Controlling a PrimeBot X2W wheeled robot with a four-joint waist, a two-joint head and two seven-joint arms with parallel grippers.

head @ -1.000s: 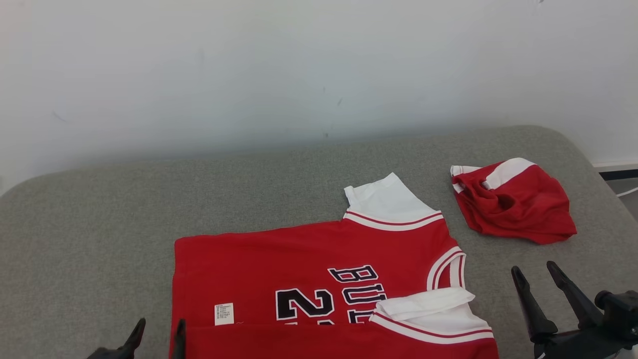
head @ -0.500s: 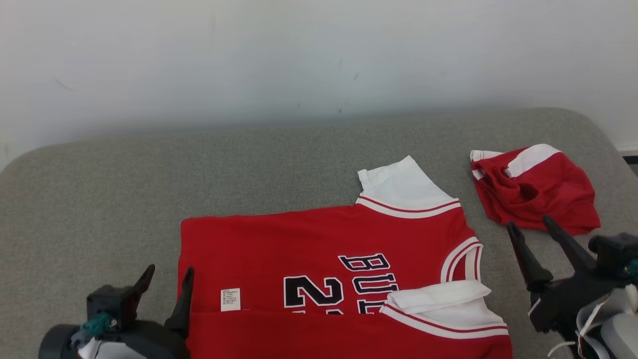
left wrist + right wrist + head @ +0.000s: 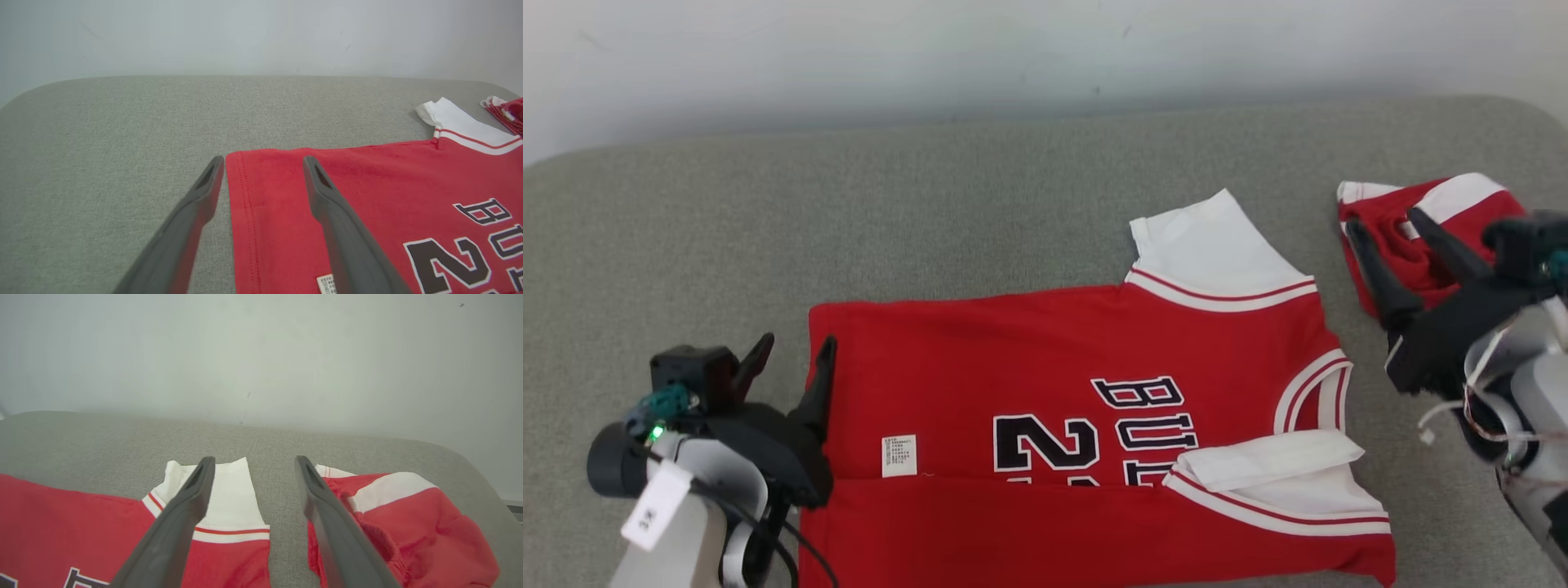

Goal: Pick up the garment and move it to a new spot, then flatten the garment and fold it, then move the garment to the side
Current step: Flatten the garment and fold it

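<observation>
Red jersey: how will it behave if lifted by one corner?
Probably floppy: the jersey is thin knit, with its near edge folded over itself. Likely light, since it lies flat. It may drag, not slide, on the textured grey surface.

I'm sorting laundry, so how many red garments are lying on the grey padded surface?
2. A flat red basketball jersey with white sleeves lies front and centre; a crumpled red-and-white garment sits to its right, partly behind the right claw. More may be hidden.
</observation>
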